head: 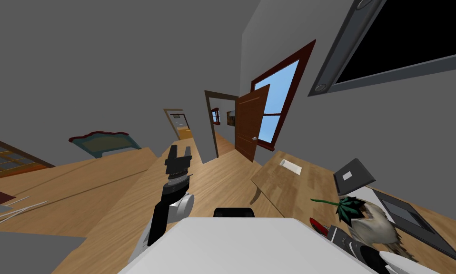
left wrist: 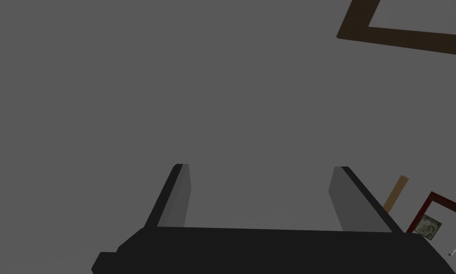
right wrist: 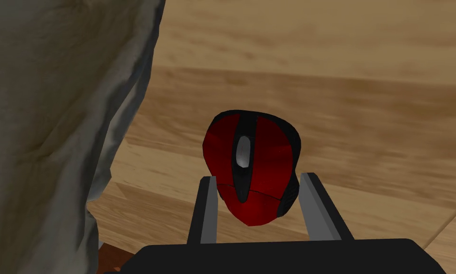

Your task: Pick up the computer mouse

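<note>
Wooden desk (right wrist: 341, 71) runs under the right pincer (right wrist: 258, 177), whose fingers stand narrowed against both flanks of the red-and-black mouse (right wrist: 251, 161), touching them; in the head view that spot is lower right, by a pale bundle (right wrist: 55, 119). We judge the mouse light and rigid, but its smooth, curved shell could squirt out, so the hold belongs across the narrow rear sides, clear of the wheel (right wrist: 242, 152). Our left pincer (left wrist: 260, 166) hangs wide open and empty, centre-left of the head view.

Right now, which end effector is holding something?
The right end effector: its fingers press the sides of the red and black mouse. The left end effector stands open, with nothing between its fingers.
</note>
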Motion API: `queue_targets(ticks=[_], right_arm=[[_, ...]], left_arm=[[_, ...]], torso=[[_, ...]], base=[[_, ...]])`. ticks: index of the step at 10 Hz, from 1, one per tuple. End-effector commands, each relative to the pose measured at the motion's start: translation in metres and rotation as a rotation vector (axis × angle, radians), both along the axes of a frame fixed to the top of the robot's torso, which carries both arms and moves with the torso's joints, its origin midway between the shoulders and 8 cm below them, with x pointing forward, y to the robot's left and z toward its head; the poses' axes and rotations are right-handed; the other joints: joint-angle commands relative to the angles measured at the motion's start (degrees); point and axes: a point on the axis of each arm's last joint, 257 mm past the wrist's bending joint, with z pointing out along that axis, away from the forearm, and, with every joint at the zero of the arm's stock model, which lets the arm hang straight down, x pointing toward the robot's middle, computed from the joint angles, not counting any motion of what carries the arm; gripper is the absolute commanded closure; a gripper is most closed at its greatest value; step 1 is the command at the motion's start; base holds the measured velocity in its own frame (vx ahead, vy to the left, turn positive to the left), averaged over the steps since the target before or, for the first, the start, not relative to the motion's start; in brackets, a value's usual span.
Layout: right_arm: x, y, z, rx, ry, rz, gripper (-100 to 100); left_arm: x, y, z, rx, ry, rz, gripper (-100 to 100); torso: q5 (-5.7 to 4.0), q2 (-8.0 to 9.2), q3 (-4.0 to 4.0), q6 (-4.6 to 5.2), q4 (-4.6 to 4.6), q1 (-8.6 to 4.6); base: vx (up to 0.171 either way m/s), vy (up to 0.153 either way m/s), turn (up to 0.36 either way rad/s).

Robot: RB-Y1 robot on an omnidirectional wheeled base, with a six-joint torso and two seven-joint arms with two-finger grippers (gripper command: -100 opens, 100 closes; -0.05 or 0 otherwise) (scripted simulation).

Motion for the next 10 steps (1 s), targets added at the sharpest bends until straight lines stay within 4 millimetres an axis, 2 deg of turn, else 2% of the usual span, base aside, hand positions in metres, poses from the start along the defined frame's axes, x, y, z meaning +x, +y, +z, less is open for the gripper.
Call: queue_targets(ticks=[1,2,3,5,6,7,8,10], right_arm=[[0.0,0.0,0.0,0.0,0.0,0.0,0],[-0.018,0.0,-0.004,0.012,0.014,0.002,100],[-0.012,-0.003,0.0,0.007,0.0,-0.003,100],[-0.034,-0.004,-0.003,0.02,0.016,-0.003,100],[-0.027,-0.009,0.002,0.013,-0.001,-0.009,100],[-0.036,-0.012,0.003,0.015,0.001,-0.012,100],[-0.035,-0.013,0.003,0.014,-0.001,-0.013,100],[-0.059,-0.017,0.004,0.02,0.014,-0.017,100]], left_arm=[[0.0,0.0,0.0,0.0,0.0,0.0,0],[0.0,0.0,0.0,0.0,0.0,0.0,0],[0.0,0.0,0.0,0.0,0.0,0.0,0],[0.0,0.0,0.0,0.0,0.0,0.0,0],[0.0,0.0,0.0,0.0,0.0,0.0,0],[0.0,0.0,0.0,0.0,0.0,0.0,0],[0.0,0.0,0.0,0.0,0.0,0.0,0],[0.0,0.0,0.0,0.0,0.0,0.0,0]], torso=[[0.0,0.0,0.0,0.0,0.0,0.0],[0.0,0.0,0.0,0.0,0.0,0.0],[-0.04,-0.08,-0.06,0.03,-0.05,0.03],[-0.12,-0.14,-0.1,0.02,-0.07,0.05],[-0.13,-0.17,-0.12,0.03,-0.09,0.06],[-0.13,-0.15,-0.11,-0.01,-0.07,0.03],[-0.12,-0.12,-0.09,0.0,-0.07,0.03],[-0.13,-0.07,-0.07,0.03,-0.07,0.0]], base=[[0.0,0.0,0.0],[0.039,0.02,0.055],[0.049,0.025,0.023],[0.049,0.031,0.04],[0.035,0.027,0.0],[0.026,0.028,0.028],[0.018,0.017,0.017],[0.031,0.026,0.036]])
